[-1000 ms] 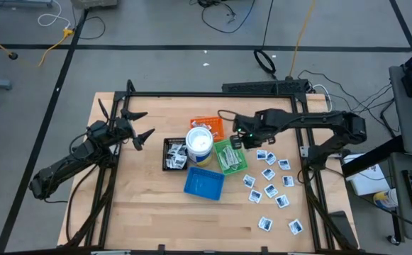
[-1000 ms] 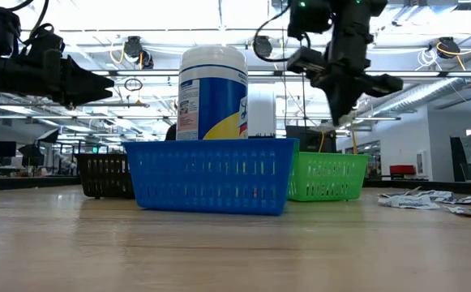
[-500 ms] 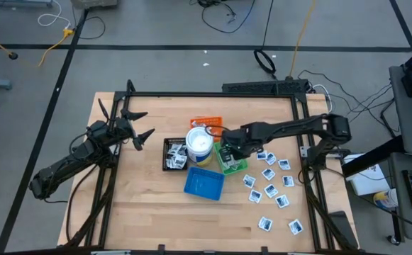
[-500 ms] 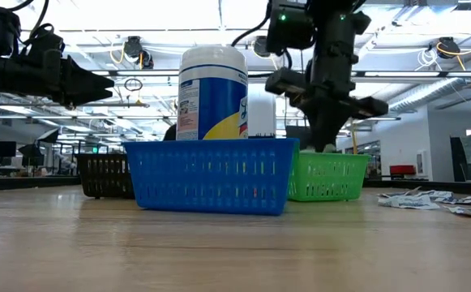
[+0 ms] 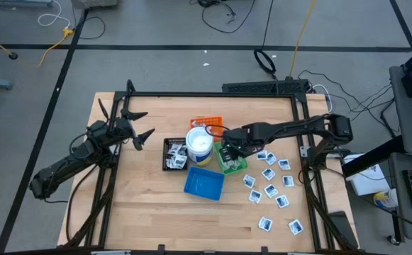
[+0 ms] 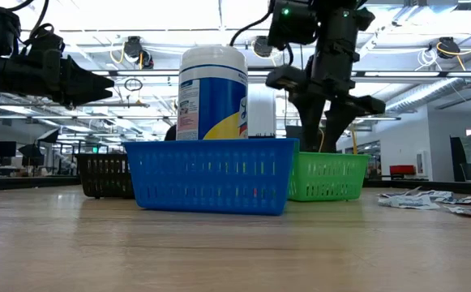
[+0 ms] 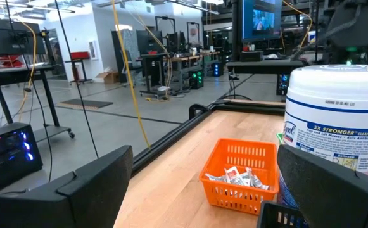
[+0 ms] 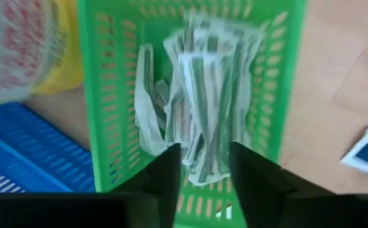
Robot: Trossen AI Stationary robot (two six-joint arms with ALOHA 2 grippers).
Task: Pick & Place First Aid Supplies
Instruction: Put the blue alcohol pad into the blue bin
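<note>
Right gripper [image 8: 201, 166] hung straight over the green tray [image 8: 101, 95], fingers a little apart and seemingly empty, the wrapped strips [image 8: 199, 107] heaped directly below, long axes running along the tray, left arm well off.

Blue tray [image 6: 211, 175] in front, white tub [image 6: 211, 93] behind; right gripper [image 6: 326, 139] lowered into green tray [image 6: 326, 177], fingers parted.

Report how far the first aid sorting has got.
Done: wrapped strips lie in the green tray, and packets sit in the orange tray and black tray. In hand: the right gripper, jaws parted, hovers over the green tray. Left: about a dozen white packets on the table; the left gripper waits open.
</note>
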